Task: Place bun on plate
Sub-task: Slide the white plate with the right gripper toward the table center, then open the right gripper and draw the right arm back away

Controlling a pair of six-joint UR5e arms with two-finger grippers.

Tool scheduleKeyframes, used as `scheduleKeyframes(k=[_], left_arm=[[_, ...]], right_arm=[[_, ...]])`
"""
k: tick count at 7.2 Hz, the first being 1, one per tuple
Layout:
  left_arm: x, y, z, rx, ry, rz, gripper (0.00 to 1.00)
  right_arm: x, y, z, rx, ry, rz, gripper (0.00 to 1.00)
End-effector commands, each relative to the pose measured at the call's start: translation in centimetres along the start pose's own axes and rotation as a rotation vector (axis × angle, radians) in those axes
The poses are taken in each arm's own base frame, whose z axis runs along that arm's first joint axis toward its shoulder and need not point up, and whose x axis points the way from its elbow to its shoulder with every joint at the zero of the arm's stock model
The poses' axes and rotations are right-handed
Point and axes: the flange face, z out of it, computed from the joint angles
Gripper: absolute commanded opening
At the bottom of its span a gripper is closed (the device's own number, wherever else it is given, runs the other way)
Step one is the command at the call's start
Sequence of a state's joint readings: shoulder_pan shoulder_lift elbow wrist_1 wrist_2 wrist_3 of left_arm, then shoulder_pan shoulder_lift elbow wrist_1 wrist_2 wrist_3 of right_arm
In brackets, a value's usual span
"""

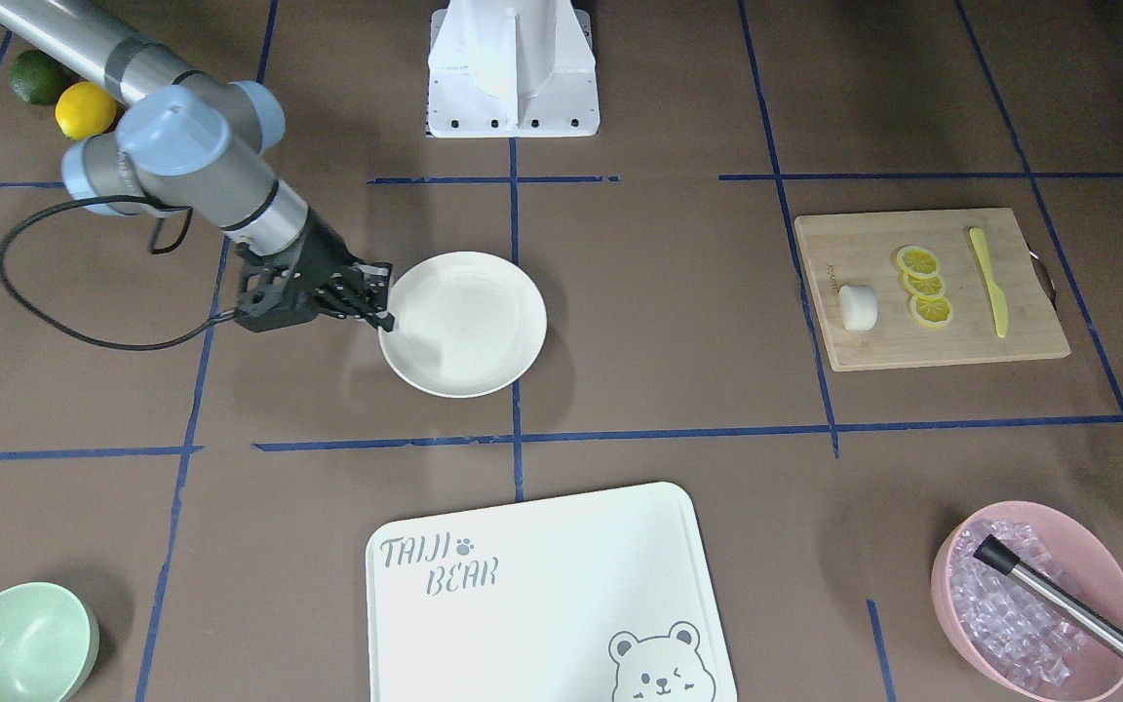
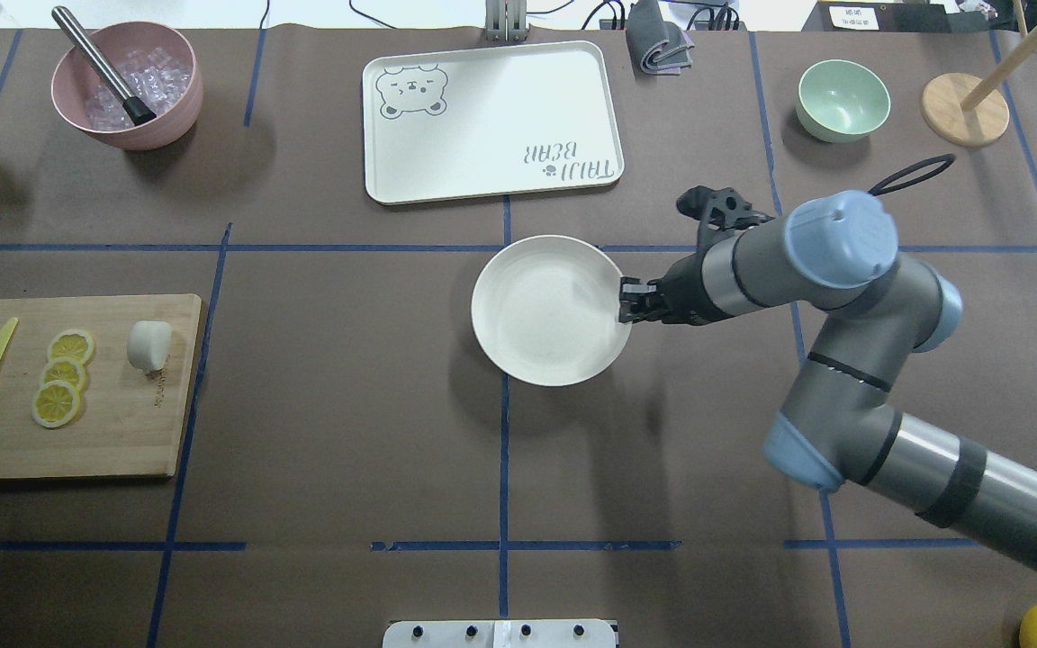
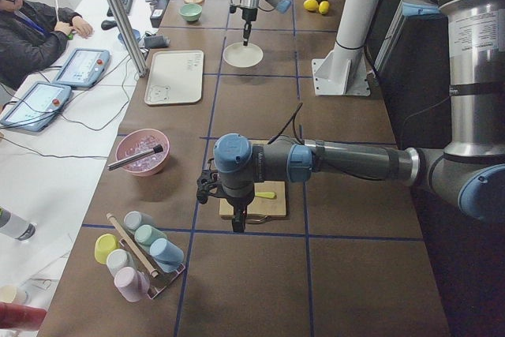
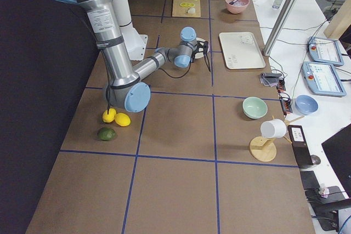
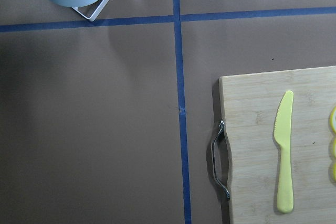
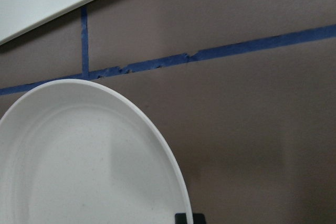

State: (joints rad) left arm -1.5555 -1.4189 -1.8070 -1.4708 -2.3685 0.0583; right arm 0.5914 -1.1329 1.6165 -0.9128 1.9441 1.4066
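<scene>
Mostly matt surfaces, we find.
We see a round cream-white plate, smooth and faintly speckled; a small white rounded bun, matt; a rectangular pale wooden board with visible grain; a slim yellow knife of smooth plastic; and a dull brown paper-like table cover.

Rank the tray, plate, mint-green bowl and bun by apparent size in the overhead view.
Largest to smallest:
1. white tray
2. plate
3. mint-green bowl
4. bun
</scene>
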Motion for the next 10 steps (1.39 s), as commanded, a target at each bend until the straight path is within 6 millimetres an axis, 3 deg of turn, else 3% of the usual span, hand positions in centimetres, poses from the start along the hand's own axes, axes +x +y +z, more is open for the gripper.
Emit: scheduleKeyframes(k=[1,2,4,5,6,7,8,9,10], left_arm=[[-0.1,0.1,0.1,-0.003,0.0,-0.003,1.0],[-0.1,0.1,0.1,-0.003,0.0,-0.003,1.0],[-0.1,0.0,0.1,-0.002,0.0,-0.002,1.0],[-0.1,0.0,0.1,-0.003,0.0,0.001,1.0],[0.0,0.0,0.1,-0.001,0.001,0.003,1.0],[0.1,-0.1,0.0,0.0,0.001,0.004,1.0],[0.2,-0.3,-0.1,0.005,0.001,0.008,1.0],[0.3,-0.3,-0.2,0.006,0.001,0.009,1.0],[0.2,-0.3,-0.1,0.004,0.0,0.008,1.0]], right_arm=[[-4.6,3.0,4.0,0.012,0.053,0.039,0.02],[-4.6,4.0,4.8,0.014,0.064,0.034,0.1],[-4.4,4.0,4.8,0.021,0.117,0.08,1.0],[-4.5,2.4,2.9,0.028,0.195,0.105,1.0],[-4.3,0.1,-0.9,0.014,0.251,0.145,1.0],[-2.8,-3.4,-4.5,-0.047,0.297,0.109,1.0],[0.7,-7.7,-8.0,-0.078,0.334,0.032,1.0],[5.7,-10.9,-10.6,-0.095,0.361,-0.055,1.0],[12.3,-13.7,-13.7,-0.127,0.376,-0.12,1.0]])
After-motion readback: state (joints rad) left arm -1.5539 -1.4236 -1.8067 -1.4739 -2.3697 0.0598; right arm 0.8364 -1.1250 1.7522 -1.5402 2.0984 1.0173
